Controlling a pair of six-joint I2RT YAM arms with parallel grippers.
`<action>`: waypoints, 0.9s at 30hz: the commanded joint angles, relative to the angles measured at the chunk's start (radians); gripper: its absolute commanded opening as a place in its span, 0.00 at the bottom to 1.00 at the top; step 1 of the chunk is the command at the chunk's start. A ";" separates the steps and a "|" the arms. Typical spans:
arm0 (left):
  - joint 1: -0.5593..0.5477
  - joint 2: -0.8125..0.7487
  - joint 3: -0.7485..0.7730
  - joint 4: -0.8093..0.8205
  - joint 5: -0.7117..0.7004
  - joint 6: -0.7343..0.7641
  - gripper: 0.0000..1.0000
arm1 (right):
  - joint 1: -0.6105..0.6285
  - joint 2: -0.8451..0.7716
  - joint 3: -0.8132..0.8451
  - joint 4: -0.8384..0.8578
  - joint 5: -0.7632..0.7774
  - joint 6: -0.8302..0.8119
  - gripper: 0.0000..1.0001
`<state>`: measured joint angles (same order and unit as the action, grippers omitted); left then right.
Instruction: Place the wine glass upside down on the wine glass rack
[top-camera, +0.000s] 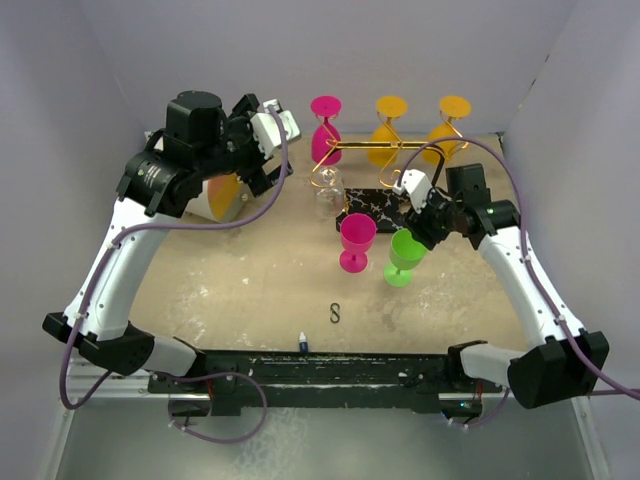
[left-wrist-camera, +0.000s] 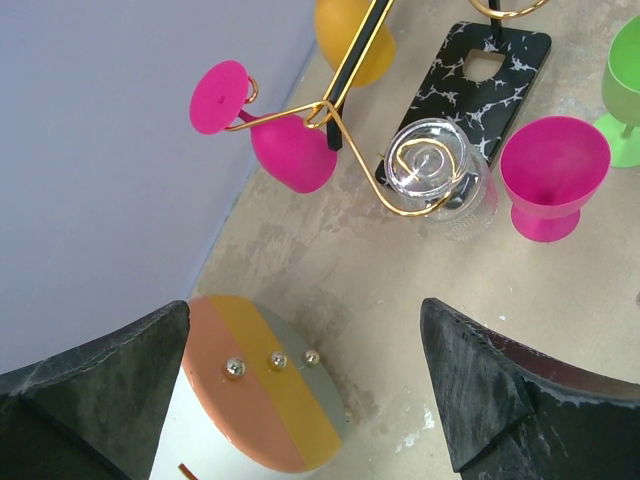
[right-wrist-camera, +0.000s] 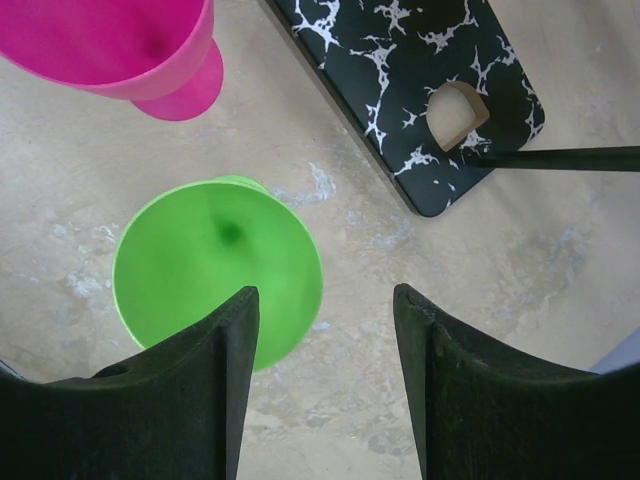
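The wine glass rack is a gold wire frame on a black marble-veined base at the back. A pink glass and two orange glasses hang upside down from it. A clear glass sits at a curled hook end. A green wine glass and a pink wine glass stand upright in front of the base. My right gripper hovers open just above and beside the green glass; its left finger overlaps the rim and part of the rim lies between the jaws. My left gripper is wide open at the back left, holding nothing.
A white object with a peach, yellow and grey striped top lies under the left gripper by the back-left wall. A small black S-hook and a tiny blue-capped item lie near the front edge. Walls enclose three sides.
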<state>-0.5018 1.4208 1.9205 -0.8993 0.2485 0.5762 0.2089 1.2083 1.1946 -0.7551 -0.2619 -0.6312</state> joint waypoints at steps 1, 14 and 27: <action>0.011 -0.011 -0.006 0.037 0.036 -0.017 0.99 | 0.006 0.018 -0.018 0.052 0.040 0.027 0.58; 0.011 -0.004 -0.012 0.038 0.040 -0.004 0.99 | 0.006 0.031 -0.101 0.074 0.047 0.025 0.24; 0.011 -0.007 -0.022 0.089 -0.044 -0.032 0.99 | 0.004 -0.061 0.008 0.020 0.031 0.032 0.00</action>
<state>-0.4976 1.4212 1.8996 -0.8791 0.2413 0.5751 0.2100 1.2087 1.1271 -0.7258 -0.2440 -0.6079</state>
